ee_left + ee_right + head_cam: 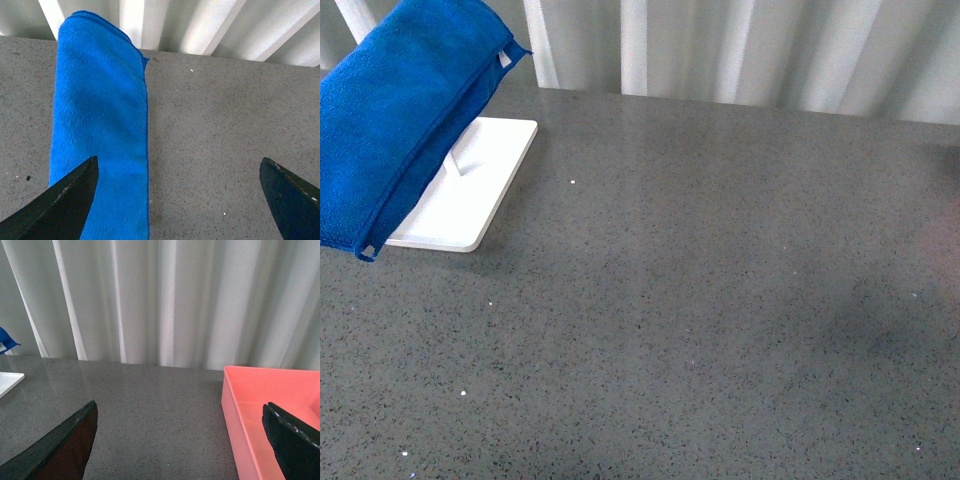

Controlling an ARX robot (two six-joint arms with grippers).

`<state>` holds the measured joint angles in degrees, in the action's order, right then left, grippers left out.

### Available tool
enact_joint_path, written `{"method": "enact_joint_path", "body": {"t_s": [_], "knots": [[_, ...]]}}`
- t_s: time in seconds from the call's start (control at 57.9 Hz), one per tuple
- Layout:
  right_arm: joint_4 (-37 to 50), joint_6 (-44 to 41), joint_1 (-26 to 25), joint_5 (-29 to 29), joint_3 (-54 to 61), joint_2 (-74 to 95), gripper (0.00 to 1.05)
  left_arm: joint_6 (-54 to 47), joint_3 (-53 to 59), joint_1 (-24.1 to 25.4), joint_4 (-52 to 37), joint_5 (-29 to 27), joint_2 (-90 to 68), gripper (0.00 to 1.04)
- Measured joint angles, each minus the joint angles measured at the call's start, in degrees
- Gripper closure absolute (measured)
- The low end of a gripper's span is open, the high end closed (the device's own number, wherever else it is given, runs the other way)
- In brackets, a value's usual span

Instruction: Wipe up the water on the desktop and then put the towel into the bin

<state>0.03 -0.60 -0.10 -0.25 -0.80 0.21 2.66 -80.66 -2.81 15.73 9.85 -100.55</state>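
Observation:
The blue folded towel (405, 120) lies slanted at the far left of the desktop (700, 300), raised over a white tray. No arm shows in the front view. In the left wrist view my left gripper (177, 165) is open above the towel (100, 125) and the bare stone beside it. One finger (65, 200) hangs over the cloth, the other over the desktop (225, 130). My right gripper (179, 407) is open above bare desktop (150, 405), with the pink bin (270, 400) beside one finger. A blue corner of the towel (6, 340) peeks in far off.
The white tray (470, 200) sits under the towel at the back left, and its corner (9, 381) shows in the right wrist view. A pale pleated curtain (750, 50) closes off the desktop's far edge. A few small bright specks dot the stone.

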Motion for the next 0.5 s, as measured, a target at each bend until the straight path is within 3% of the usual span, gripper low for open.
{"method": "enact_joint_path", "body": {"t_s": [0.19,0.501], "knots": [[0.0,0.0,0.0,0.0,0.0,0.0,0.07,1.62,-11.15,-0.57,7.34,-1.64,-10.38,0.07],[0.0,0.0,0.0,-0.02,0.0,0.0,0.07,-1.68,-11.69,3.98,1.92,-4.42,-17.92,0.07]]}}
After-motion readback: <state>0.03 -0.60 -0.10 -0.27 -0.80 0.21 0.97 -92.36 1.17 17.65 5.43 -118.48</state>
